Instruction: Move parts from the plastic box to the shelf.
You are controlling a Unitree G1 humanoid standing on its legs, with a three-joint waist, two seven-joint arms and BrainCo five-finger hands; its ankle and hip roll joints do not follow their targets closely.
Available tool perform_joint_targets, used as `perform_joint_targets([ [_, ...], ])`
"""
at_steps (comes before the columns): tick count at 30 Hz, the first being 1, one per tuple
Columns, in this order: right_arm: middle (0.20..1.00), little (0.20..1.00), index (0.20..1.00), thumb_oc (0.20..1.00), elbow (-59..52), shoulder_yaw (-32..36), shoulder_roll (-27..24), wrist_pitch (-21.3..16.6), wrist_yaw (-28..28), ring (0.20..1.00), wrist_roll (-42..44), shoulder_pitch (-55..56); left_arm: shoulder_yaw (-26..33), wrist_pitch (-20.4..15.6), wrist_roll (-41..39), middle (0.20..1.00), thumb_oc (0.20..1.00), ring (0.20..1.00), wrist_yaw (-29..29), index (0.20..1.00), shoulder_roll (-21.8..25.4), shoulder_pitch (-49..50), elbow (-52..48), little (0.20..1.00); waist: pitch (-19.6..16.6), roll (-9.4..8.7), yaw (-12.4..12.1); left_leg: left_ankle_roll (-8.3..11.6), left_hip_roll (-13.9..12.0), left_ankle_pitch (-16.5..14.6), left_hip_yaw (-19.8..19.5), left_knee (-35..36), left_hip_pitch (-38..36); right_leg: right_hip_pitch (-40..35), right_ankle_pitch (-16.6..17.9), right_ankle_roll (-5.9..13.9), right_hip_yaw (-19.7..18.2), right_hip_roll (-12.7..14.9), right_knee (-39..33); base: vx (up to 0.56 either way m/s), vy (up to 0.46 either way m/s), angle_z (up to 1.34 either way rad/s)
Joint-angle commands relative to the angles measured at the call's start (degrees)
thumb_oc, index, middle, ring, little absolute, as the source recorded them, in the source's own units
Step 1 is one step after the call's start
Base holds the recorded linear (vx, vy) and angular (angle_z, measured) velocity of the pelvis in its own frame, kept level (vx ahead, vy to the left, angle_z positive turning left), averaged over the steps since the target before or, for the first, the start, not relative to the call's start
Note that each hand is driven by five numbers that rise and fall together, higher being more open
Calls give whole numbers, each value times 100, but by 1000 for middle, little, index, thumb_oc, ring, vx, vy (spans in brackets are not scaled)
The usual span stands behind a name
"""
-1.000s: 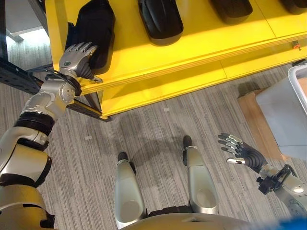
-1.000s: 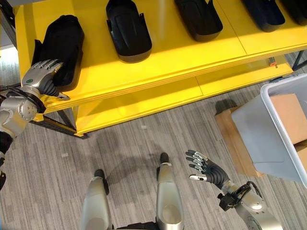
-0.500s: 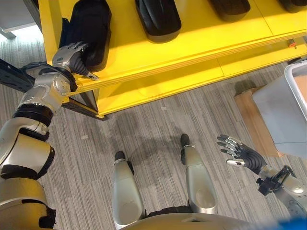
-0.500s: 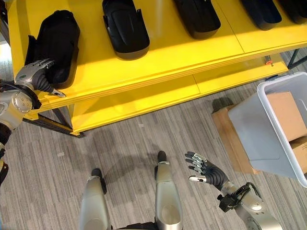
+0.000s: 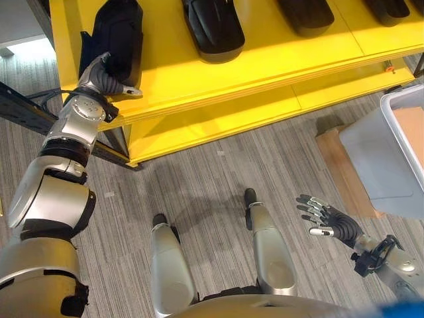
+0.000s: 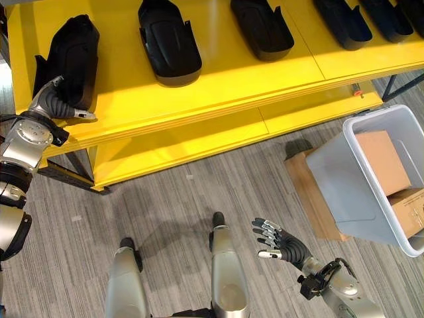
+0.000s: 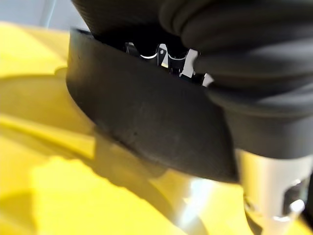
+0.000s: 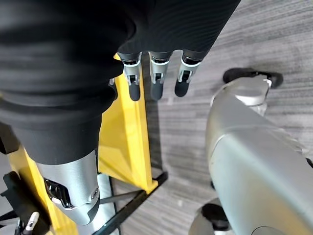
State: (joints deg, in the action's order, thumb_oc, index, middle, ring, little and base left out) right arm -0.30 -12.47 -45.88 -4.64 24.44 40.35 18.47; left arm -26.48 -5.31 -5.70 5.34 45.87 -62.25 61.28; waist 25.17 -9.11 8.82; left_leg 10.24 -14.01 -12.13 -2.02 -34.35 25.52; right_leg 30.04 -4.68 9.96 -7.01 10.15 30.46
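A long black moulded part (image 6: 69, 59) lies at the left end of the yellow shelf (image 6: 218, 89). My left hand (image 6: 54, 101) is at its near end. In the left wrist view the fingers (image 7: 166, 55) reach inside the part's rim (image 7: 146, 122) and the thumb stays outside. My right hand (image 6: 281, 246) hangs low over the floor at lower right, open and holding nothing, its fingers (image 8: 157, 81) straight. The grey plastic box (image 6: 344, 192) stands at the right with cardboard boxes (image 6: 383, 159) in it.
Several more black parts (image 6: 169, 43) lie in a row along the shelf top. A lower yellow shelf level (image 6: 185, 142) sits beneath. A dark steel frame (image 5: 20, 109) runs by the left end. The box rests beside a brown board (image 6: 306, 192) on the grey striped floor.
The whole picture has shifted, so the camera moved. My left hand has turned at the near end of the part. The right hand has barely moved.
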Motion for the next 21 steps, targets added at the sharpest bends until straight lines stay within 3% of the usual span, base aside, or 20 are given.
perform_joint_targets([
  [1, 1000, 1000, 1000, 1000, -7, 92, -195, -116, -8, 1000, 291, 94, 165, -138, -416, 1000, 1000, 1000, 94, 1000, -88, -67, 272, 1000, -188, -47, 69, -142, 12, 390, -101, 67, 208, 78, 190, -116, -155, 153, -64, 0, 0, 0],
  [21, 1000, 1000, 1000, 1000, -19, 137, -323, -140, -24, 1000, 262, 91, 174, -162, -503, 1000, 1000, 1000, 347, 1000, -332, -264, 439, 1000, -189, -77, 166, -132, -31, 358, -75, 6, 222, 169, 183, -115, -227, 112, 8, 3, -4, -3],
])
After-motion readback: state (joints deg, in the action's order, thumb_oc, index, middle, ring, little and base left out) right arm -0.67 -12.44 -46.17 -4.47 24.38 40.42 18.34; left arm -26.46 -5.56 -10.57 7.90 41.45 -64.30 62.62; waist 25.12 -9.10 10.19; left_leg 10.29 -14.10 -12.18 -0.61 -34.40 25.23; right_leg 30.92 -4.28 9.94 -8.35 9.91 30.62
